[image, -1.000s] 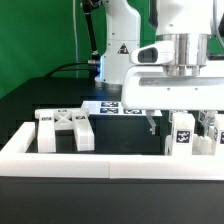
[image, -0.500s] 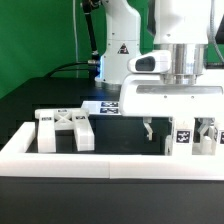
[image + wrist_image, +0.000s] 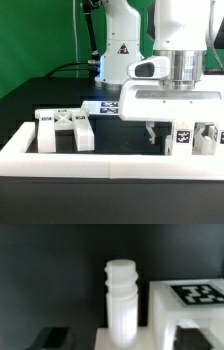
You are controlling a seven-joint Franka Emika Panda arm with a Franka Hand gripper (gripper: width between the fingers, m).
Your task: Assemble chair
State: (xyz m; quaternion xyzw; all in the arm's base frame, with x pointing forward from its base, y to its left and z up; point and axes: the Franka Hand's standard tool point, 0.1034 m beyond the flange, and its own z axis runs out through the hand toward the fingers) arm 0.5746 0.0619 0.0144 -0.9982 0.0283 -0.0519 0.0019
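In the wrist view a white chair leg point(image 3: 120, 303) with a ridged round tip stands between my fingers. Beside it is a white chair block point(image 3: 190, 308) bearing a black-and-white tag. My gripper point(image 3: 128, 339) straddles the leg. One dark finger point(image 3: 55, 336) stands a clear gap away from it, so the gripper is open. In the exterior view my gripper point(image 3: 159, 135) hangs low over the table towards the exterior view's right, next to tagged white chair parts point(image 3: 184, 138). The X-braced back panel point(image 3: 66, 126) lies at the exterior view's left.
A long low white barrier wall point(image 3: 100, 162) runs along the front and up the left side. The marker board point(image 3: 105, 105) lies behind the parts. The arm's white base point(image 3: 120, 50) stands at the back, before a green backdrop.
The gripper has come down and shifted slightly towards the exterior view's left over the last second, and its fingers stand closer together than before. The chair parts have not moved.
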